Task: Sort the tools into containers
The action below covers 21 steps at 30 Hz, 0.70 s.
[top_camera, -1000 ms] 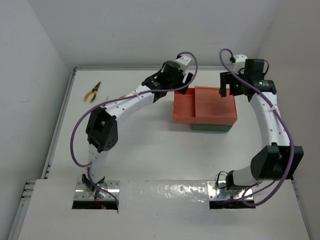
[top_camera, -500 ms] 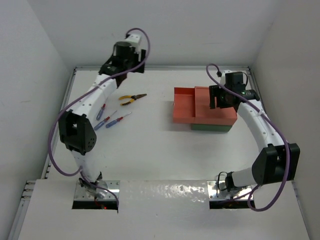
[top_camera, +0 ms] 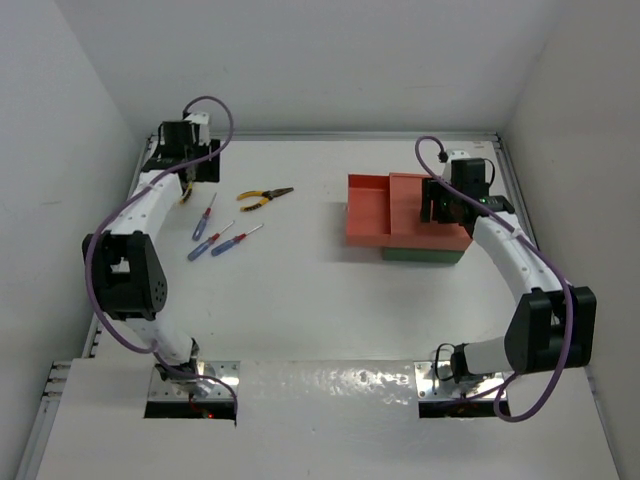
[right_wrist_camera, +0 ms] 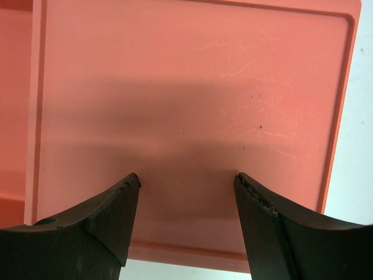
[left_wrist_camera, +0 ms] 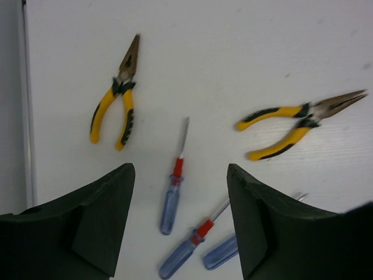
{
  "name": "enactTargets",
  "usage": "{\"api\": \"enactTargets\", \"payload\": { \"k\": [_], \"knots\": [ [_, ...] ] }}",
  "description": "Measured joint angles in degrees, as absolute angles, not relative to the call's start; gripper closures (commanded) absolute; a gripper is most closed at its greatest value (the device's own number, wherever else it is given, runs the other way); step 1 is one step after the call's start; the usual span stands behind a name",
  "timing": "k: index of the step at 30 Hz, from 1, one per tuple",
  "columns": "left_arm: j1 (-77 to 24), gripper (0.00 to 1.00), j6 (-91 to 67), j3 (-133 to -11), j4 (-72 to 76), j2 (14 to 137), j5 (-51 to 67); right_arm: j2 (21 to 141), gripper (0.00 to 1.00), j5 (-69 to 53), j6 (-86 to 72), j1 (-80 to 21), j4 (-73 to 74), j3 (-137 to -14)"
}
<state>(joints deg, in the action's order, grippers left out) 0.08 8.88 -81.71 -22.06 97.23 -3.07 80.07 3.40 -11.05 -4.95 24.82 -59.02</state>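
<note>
Two pliers with yellow handles lie at the far left: one [left_wrist_camera: 113, 99] close under my left gripper [top_camera: 187, 172], the other [top_camera: 265, 197] to its right, also in the left wrist view [left_wrist_camera: 297, 125]. Three blue-and-red screwdrivers [top_camera: 204, 218] [top_camera: 205, 243] [top_camera: 235, 240] lie just nearer; the left wrist view shows them [left_wrist_camera: 173, 181] [left_wrist_camera: 195, 245] [left_wrist_camera: 224, 251] below the open, empty left gripper [left_wrist_camera: 180, 169]. The salmon-red tray [top_camera: 365, 215] sits on the dark green tray [top_camera: 420, 255]. My right gripper [top_camera: 445, 200] hovers open and empty over the salmon tray [right_wrist_camera: 186, 87].
White walls close the table on the left, back and right. The table's left edge strip [left_wrist_camera: 26, 116] runs beside the left pliers. The salmon tray's open, deeper section [right_wrist_camera: 14, 87] is at its left.
My left arm swung from the salmon tray across to the far left, over the tools. My right gripper shifted slightly left and nearer over the salmon tray.
</note>
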Motion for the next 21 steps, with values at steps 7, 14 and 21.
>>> {"api": "enactTargets", "payload": {
  "k": [7, 14, 21],
  "knots": [
    [4.9, 0.47, 16.8, -71.3, -20.4, 97.0, -6.7, 78.9, 0.34, 3.0, -11.0, -5.0, 21.4, -56.9],
    [5.0, 0.45, 22.0, -69.1, -20.7, 99.5, -6.5, 78.1, 0.33, 2.9, -10.7, -5.0, 19.9, -55.5],
    [5.3, 0.48, 22.9, -69.1, -19.9, 103.5, -2.2, 77.6, 0.33, 2.8, -10.7, -5.0, 18.9, -54.7]
  ]
}}
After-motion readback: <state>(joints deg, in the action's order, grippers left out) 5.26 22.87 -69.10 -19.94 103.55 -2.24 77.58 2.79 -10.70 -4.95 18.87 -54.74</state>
